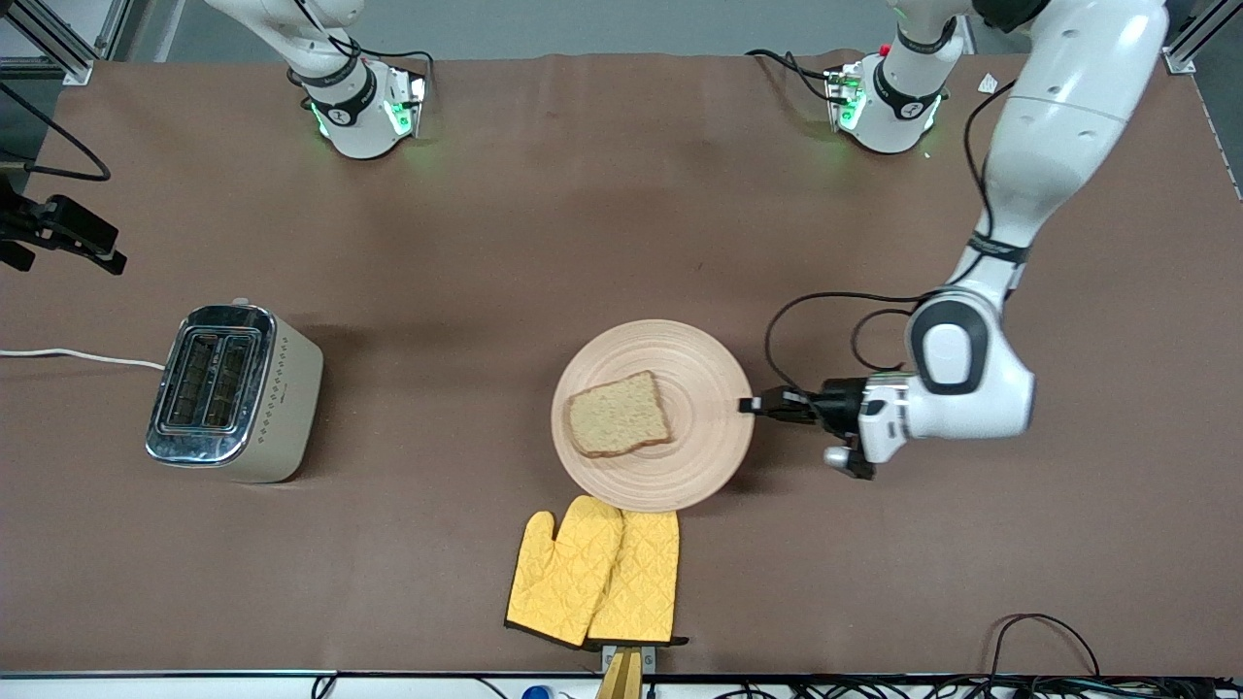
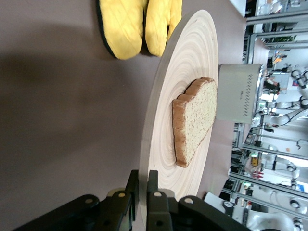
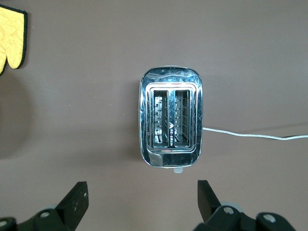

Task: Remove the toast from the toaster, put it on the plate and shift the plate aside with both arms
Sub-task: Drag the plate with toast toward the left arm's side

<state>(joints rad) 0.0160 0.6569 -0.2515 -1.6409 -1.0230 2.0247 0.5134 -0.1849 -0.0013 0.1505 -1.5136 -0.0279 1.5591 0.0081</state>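
Clamped on the plate's rim, the left claw (image 1: 750, 406) comes in level from the left arm's end of the table, its two black fingers (image 2: 153, 185) pinched over the thin wooden edge, one above and one beneath. That plate (image 1: 699, 374) is held up above the brown table (image 1: 544, 223), about midway between the two ends and in the half nearer the front camera. On it rests the toast (image 1: 619, 414), lying flat and a little off centre toward the right arm's end, with bare wood showing all round it, so no crust reaches the rim.

Just beside the plate, on the side nearer the front camera, lies a pair of yellow oven mitts (image 1: 594, 571); the plate's edge overlaps their tips in the front view, but it does not rest on them. Their cuffs reach nearly to the table's near edge.

Well apart, toward the right arm's end, a chrome-topped toaster (image 1: 235, 393) stands upright, with a white cord (image 1: 78, 356) running off toward that end of the table. Open brown table lies between the toaster and the plate, and more from the plate up to the arms' bases.

Over the toaster hangs the right claw (image 3: 143, 202), seen at the left edge of the front view, jaws spread wide and holding nothing.
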